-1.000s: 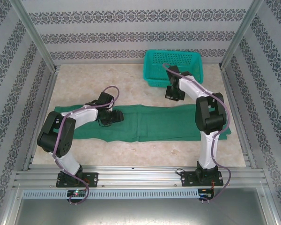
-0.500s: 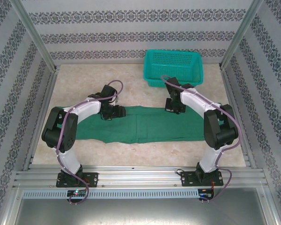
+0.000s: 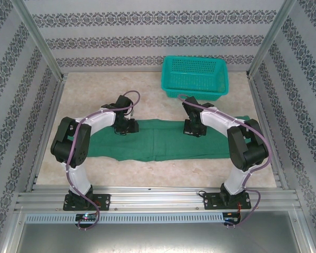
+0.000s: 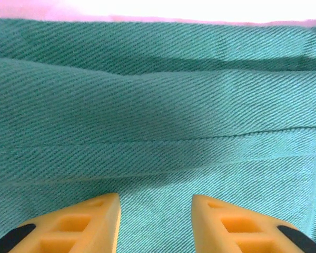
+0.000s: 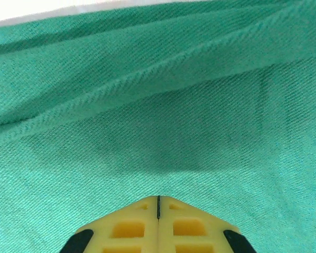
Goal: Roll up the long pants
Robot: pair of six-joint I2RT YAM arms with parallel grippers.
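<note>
The long pants (image 3: 168,139) lie flat across the table as a wide dark green band, left to right. My left gripper (image 3: 124,128) hovers over the far edge of the left part. In the left wrist view it (image 4: 155,211) is open, yellow fingertips (image 4: 102,219) apart just above the green cloth (image 4: 158,105), with nothing between them. My right gripper (image 3: 193,130) is over the far edge of the right part. In the right wrist view it (image 5: 158,206) is shut, fingertips pressed together with no cloth between, close above a raised fold of the pants (image 5: 147,100).
A teal mesh basket (image 3: 200,93) stands at the far right, just beyond the right arm. Bare beige table (image 3: 121,92) lies beyond and in front of the pants. Metal frame rails (image 3: 158,196) border the near edge, and patterned walls enclose the sides.
The right gripper has come away from the basket, toward me, down onto the far edge of the pants. The left gripper shifted slightly away from me along the same edge.
</note>
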